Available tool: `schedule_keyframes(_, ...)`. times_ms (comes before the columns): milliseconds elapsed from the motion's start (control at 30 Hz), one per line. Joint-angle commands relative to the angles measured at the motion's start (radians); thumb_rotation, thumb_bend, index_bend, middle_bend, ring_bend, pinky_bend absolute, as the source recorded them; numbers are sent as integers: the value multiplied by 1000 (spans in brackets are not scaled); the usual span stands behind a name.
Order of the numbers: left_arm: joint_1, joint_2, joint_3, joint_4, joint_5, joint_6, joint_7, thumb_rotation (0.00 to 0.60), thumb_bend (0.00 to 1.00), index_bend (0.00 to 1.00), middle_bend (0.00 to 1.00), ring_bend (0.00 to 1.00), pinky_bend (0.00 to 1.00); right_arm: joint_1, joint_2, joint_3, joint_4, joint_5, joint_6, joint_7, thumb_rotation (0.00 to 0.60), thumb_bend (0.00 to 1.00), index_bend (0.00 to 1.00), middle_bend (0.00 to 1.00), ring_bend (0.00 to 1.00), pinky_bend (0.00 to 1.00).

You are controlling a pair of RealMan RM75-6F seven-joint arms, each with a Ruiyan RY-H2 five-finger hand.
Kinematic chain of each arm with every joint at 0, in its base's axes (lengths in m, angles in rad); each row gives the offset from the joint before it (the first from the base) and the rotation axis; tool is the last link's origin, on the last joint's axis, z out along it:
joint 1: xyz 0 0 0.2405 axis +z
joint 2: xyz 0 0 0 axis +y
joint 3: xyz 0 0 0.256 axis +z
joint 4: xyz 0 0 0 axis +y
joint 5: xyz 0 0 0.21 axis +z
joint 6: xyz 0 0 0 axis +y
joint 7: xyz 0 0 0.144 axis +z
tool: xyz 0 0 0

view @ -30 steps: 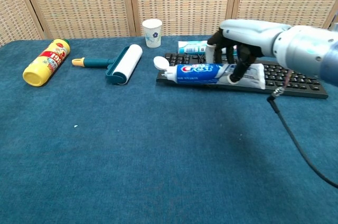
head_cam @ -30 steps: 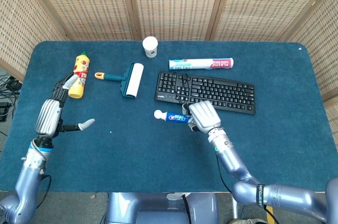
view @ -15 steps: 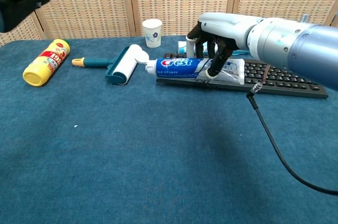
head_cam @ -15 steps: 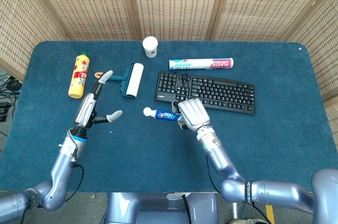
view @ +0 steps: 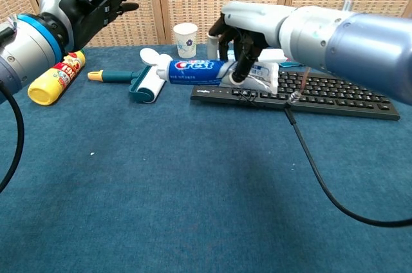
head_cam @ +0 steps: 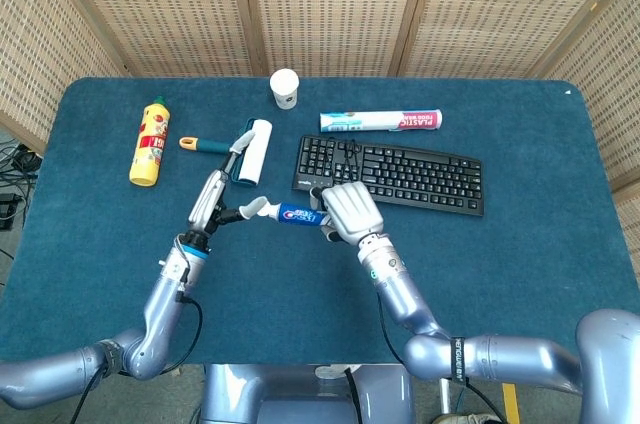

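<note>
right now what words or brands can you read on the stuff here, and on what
"Crest": on the toothpaste tube that the right hand holds.
"PLASTIC": on the pink end of the roll behind the keyboard; the rest is too small.
Yellow bottle label: blurred.
Paper cup: a blue print, no words.
Keyboard keys: too small.

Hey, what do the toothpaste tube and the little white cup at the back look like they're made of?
Toothpaste tube, held by the right hand: likely soft glossy plastic, judging by its printed sheen and flattened tail end, with a hard-looking white cap.
Cup: probably matte paper, from its dull white wall with a small printed motif, though thin plastic cannot be ruled out.
</note>
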Motion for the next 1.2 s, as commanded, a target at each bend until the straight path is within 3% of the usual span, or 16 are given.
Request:
schedule_keyframes(33,-2,-1,-2,-1,-5,-1,1,236,0,0,0,0,0,22,-6,12,8,15,-4,-5,600,746,702,693,586,647)
schedule_keyframes(300,-23,-10,-11,-4,-33,-25,9,234,0,0,0,0,0,75,-23,28,23,54,-6,-14,600,747,703,696,588,647)
schedule_keyframes(800,-56,-50,-7,16,-64,-26,86,235,0,0,0,0,0,113,-35,9,15,67,31,-17,600,747,703,696,588,647)
schedule_keyframes(1200,-68,-79,-4,64,-39,-29,33,236,0,0,0,0,0,129,-28,-6,-17,61,49,-14,600,746,704,697,589,647)
